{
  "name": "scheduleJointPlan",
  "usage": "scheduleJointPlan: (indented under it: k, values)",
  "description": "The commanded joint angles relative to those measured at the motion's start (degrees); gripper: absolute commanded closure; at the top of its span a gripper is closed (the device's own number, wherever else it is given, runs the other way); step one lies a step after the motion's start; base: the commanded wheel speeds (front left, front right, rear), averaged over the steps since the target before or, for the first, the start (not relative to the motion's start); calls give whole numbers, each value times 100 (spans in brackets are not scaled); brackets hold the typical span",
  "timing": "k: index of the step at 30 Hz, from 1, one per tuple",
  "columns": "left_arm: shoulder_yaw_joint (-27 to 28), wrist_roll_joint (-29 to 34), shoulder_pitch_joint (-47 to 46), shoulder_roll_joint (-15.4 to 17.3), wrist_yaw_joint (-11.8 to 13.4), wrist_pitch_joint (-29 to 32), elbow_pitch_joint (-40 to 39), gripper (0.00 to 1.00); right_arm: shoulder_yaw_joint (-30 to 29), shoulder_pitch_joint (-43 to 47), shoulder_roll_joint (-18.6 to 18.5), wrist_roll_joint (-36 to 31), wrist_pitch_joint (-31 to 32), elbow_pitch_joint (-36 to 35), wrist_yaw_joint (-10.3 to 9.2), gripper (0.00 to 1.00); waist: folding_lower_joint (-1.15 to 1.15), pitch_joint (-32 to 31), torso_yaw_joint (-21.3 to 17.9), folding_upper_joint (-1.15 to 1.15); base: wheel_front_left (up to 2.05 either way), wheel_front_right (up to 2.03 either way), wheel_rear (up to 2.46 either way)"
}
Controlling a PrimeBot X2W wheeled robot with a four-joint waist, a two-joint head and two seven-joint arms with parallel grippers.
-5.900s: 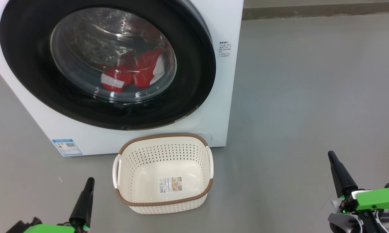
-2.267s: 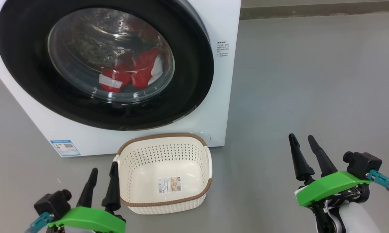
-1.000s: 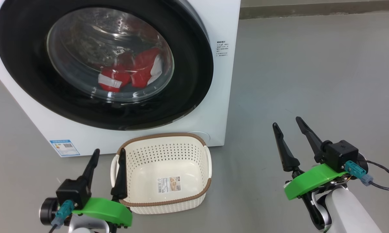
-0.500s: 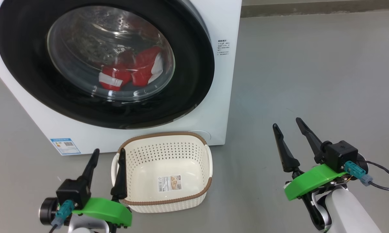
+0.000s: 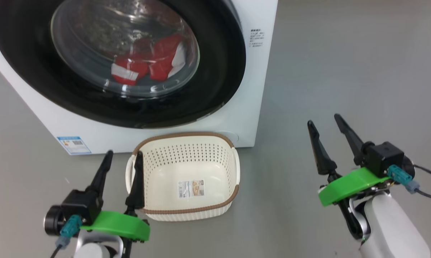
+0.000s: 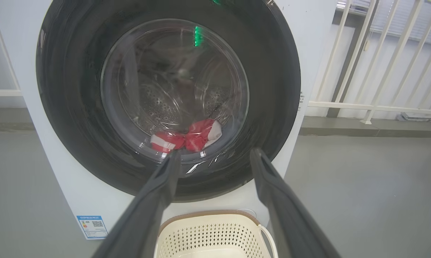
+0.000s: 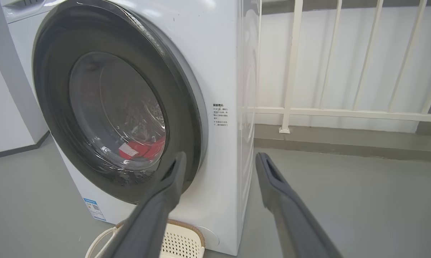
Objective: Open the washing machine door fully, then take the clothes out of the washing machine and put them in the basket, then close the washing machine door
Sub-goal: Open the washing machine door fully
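Head view: the washing machine door point(image 5: 222, 71) sits shut over the clothes point(image 5: 158, 64), the basket point(image 5: 186, 157) empty before it, our left claw point(image 5: 125, 154) and right claw point(image 5: 323, 120) both spread, empty. Left wrist: clothes behind glass. Right wrist: door's edge ahead; we judge we must hook it open first.

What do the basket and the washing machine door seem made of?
The basket: likely moulded plastic, matte cream, with punched holes and a brown woven-look rim. The washing machine door: glossy black rim, probably plastic; its clear bulging centre looks like glass, with red clothes visible through it.
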Motion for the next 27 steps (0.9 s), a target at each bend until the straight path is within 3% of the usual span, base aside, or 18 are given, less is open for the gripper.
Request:
scheduleJointPlan:
  k: [1, 2, 3, 6, 11, 27]
  values:
    - [153, 38, -268, 102, 12, -70, -215, 0, 90, -241, -3, -47, -37, -170, 2, 0, 0, 184, 86, 0, 0, 0, 0]
    - [139, 31, -288, 102, 15, -70, -292, 0, 66, -289, -3, -68, -37, -184, 2, 0, 0, 250, 107, 0, 0, 0, 0]
    - [122, 24, -307, 102, 21, -70, -369, 0, 41, -341, -3, -84, -37, -194, 2, 11, 0, 317, 129, 0, 0, 0, 0]
    - [61, 13, -359, 102, 54, -70, -612, 0, -53, -514, -3, -137, -37, -165, 2, 100, 0, 517, 197, 0, 0, 0, 0]
    - [-19, -8, -425, 102, 110, -70, -960, 0, -225, -885, -3, 117, -37, -26, 2, 100, 0, 822, 305, 0, 0, 0, 0]
    - [-107, -81, -557, 102, 179, -70, -1502, 0, 72, -2490, -3, 3059, -37, 926, 2, 100, 0, 1542, 416, 0, 0, 0, 0]
